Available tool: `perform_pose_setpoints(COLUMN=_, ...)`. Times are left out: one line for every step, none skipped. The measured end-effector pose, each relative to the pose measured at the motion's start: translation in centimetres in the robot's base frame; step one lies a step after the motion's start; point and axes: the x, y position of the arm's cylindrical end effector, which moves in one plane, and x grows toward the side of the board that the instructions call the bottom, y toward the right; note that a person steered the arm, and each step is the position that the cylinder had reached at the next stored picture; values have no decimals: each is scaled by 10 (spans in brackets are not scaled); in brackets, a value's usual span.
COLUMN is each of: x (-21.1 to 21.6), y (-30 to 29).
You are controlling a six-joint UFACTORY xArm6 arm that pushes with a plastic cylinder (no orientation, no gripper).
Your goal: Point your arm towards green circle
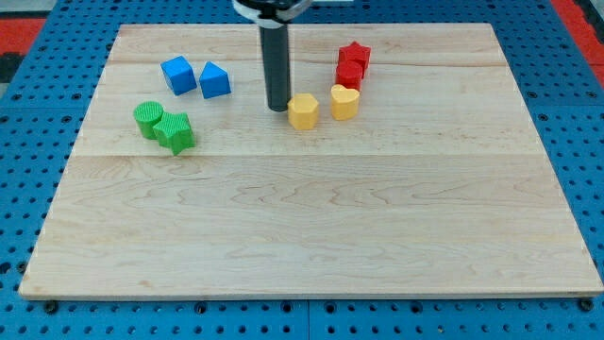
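Observation:
The green circle block (pixel 148 119) lies at the view's left, touching a green star-shaped block (pixel 176 132) on its right. My tip (pixel 277 107) rests on the board near the top centre, just left of a yellow hexagon block (pixel 303 110). The tip is well to the right of the green circle, with bare board between them.
Two blue blocks, a cube (pixel 177 75) and a wedge-like one (pixel 214 80), sit above the green pair. A yellow heart block (pixel 344 101) lies right of the hexagon. A red star (pixel 355 55) and another red block (pixel 348 75) sit above it. The wooden board (pixel 311 227) lies on a blue pegboard.

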Motion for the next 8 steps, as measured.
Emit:
perform_pose_setpoints(x=22, y=31)
perform_pose_setpoints(x=50, y=20)
perform_pose_setpoints(x=111, y=39)
perform_pose_setpoints(x=156, y=1)
perform_pose_setpoints(x=158, y=-144)
perform_pose_setpoints(x=153, y=-198)
perform_pose_setpoints(x=152, y=-212)
perform_pose_setpoints(x=126, y=-288)
